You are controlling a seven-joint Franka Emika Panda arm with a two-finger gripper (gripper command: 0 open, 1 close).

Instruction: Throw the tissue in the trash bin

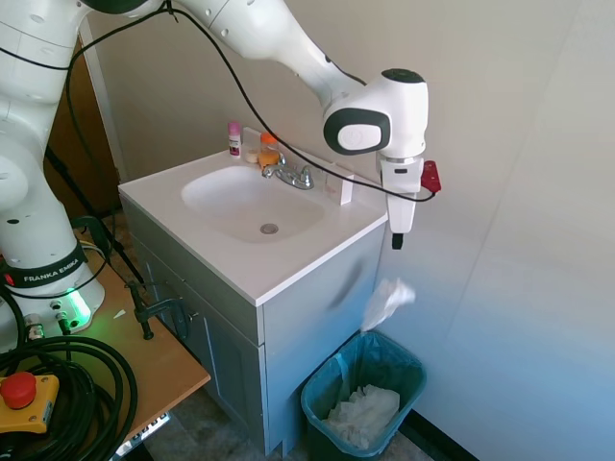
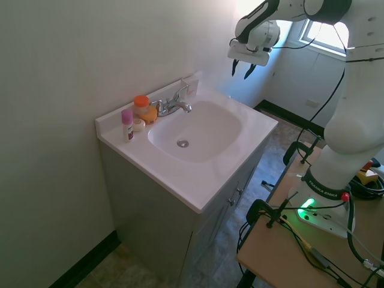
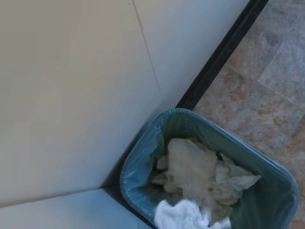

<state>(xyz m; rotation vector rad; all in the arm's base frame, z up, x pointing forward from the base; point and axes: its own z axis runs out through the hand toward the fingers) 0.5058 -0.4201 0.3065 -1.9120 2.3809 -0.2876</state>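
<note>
The gripper (image 1: 395, 239) is seen past the right end of the white vanity (image 1: 288, 269), above the trash bin (image 1: 323, 395); in the second exterior view its two dark fingers (image 2: 234, 67) stand spread, with nothing between them.

The tissue (image 1: 387, 302) is found in mid-air — below the gripper, apart from it, and just above the bin's rim, beside the vanity's right side panel. In the wrist view it shows as a white crumpled mass (image 3: 183, 214) over the bin's opening.

The trash bin is set on the floor in the corner between the vanity and the wall, lined with a thin teal bag, and a larger mass of crumpled paper (image 1: 363, 415) lies inside it.

On the vanity top — behind the sink basin (image 1: 252, 203) — a chrome faucet (image 1: 288, 174), a pink-capped bottle (image 1: 234, 138) and an orange-capped container (image 1: 269, 151) are placed near the wall.
</note>
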